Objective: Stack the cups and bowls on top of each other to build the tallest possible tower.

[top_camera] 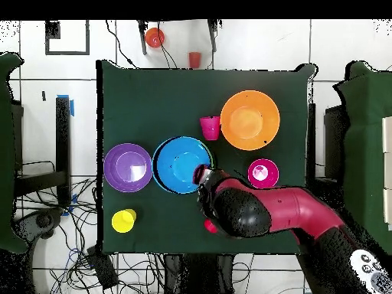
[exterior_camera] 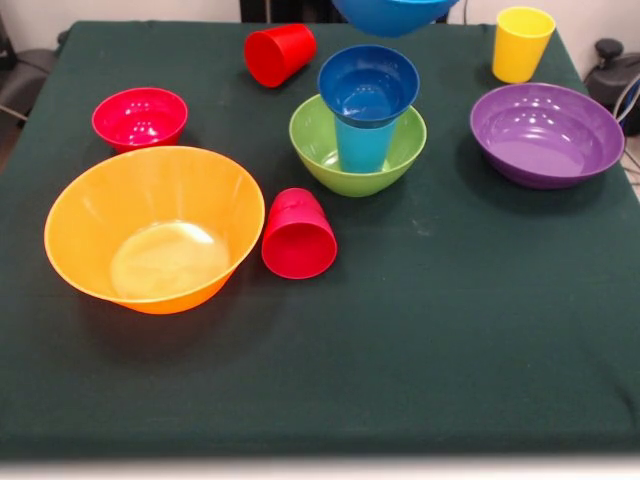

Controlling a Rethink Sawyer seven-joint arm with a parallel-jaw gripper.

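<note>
A tower stands mid-table: a green bowl (exterior_camera: pixel 357 150) holds a light blue cup (exterior_camera: pixel 362 143) with a small dark blue bowl (exterior_camera: pixel 368 84) on top. Above it, at the top edge, a medium blue bowl (exterior_camera: pixel 393 12) hangs in the air. From overhead this blue bowl (top_camera: pixel 181 164) hides the tower, and my gripper (top_camera: pixel 200 175) is shut on its rim. The front view does not show the gripper. Two red cups lie on their sides, one (exterior_camera: pixel 298 236) beside the orange bowl (exterior_camera: pixel 150 232), the other (exterior_camera: pixel 280 53) at the back.
A small red bowl (exterior_camera: pixel 140 117) sits behind the orange bowl. A wide purple bowl (exterior_camera: pixel 546 133) and an upright yellow cup (exterior_camera: pixel 522 43) stand on the right. My arm (top_camera: pixel 264 208) reaches over the table's edge, partly covering one red cup (top_camera: pixel 210 226).
</note>
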